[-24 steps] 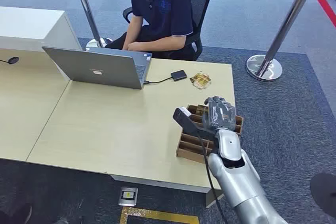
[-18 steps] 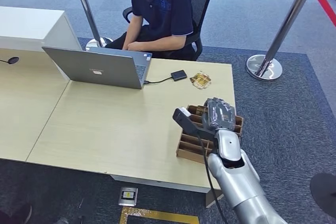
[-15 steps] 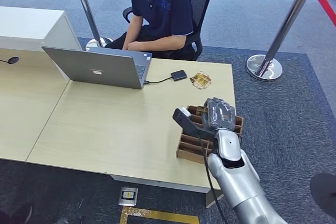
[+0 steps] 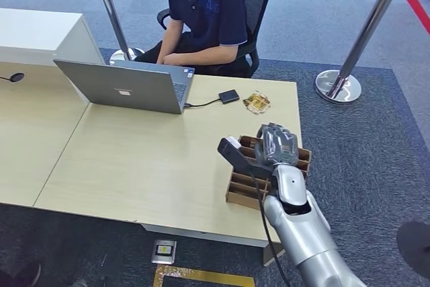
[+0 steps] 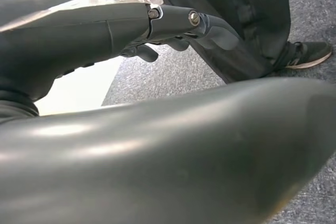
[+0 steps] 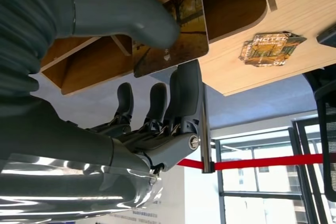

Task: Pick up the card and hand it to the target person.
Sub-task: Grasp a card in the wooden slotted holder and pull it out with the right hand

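My right hand [image 4: 276, 144] hangs over the wooden slotted card box [image 4: 242, 190] at the table's right end. In the right wrist view the thick thumb [image 6: 130, 14] and a dark finger [image 6: 186, 90] pinch a card [image 6: 178, 35] printed with an autumn scene, its lower part still by the box's compartments [image 6: 91, 64]. In the head view the hand hides the card. The person [image 4: 207, 11] in a dark polo shirt sits across the table behind a laptop [image 4: 127, 87]. My left hand [image 5: 178, 22] hangs low with loosely extended fingers and nothing in them.
A small stack of hotel cards [image 4: 256, 103] [image 6: 271, 48] and a black device [image 4: 228, 96] on a cable lie on the table [image 4: 142, 159] between the box and the person. Stanchion posts [image 4: 338, 85] stand on the carpet at right and behind the laptop.
My right hand has shifted slightly left and a little up over the box. The person and the things on the table have not moved.
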### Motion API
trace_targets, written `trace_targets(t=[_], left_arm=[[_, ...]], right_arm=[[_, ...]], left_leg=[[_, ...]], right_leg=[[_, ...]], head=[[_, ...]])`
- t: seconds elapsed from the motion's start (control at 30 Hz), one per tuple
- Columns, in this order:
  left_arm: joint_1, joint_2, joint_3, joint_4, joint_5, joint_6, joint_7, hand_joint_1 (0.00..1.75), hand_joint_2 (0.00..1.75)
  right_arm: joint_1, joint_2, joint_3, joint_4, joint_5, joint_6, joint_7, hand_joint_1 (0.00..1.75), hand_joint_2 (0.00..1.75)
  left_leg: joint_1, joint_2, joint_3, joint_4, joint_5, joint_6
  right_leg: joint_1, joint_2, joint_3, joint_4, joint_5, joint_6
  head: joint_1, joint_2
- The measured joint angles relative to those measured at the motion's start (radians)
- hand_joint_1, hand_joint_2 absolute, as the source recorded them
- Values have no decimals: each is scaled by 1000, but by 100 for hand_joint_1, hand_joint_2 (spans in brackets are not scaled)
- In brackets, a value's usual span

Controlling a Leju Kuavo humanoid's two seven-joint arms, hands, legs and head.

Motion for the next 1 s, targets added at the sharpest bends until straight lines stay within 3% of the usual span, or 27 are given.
trace_targets(t=[0.07,0.2,0.4,1.0], left_arm=[[0,0,0,0,2,0,0,0,0],[0,0,0,0,4,0,0,0,0],[0,0,0,0,8,0,0,0,0],[0,0,0,0,6,-2,0,0,0]], right_arm=[[0,2,0,-3,-1,1,-2,102,175],[-1,4,0,-6,-2,4,-5,130,175],[-5,10,0,-6,-6,13,-12,147,175],[-15,11,0,-4,-17,10,-14,141,175]], left_leg=[[0,0,0,0,0,0],[0,0,0,0,0,0],[0,0,0,0,0,0],[0,0,0,0,0,0]], right_leg=[[0,0,0,0,0,0],[0,0,0,0,0,0],[0,0,0,0,0,0],[0,0,0,0,0,0]], head=[[0,0],[0,0],[0,0],[0,0]])
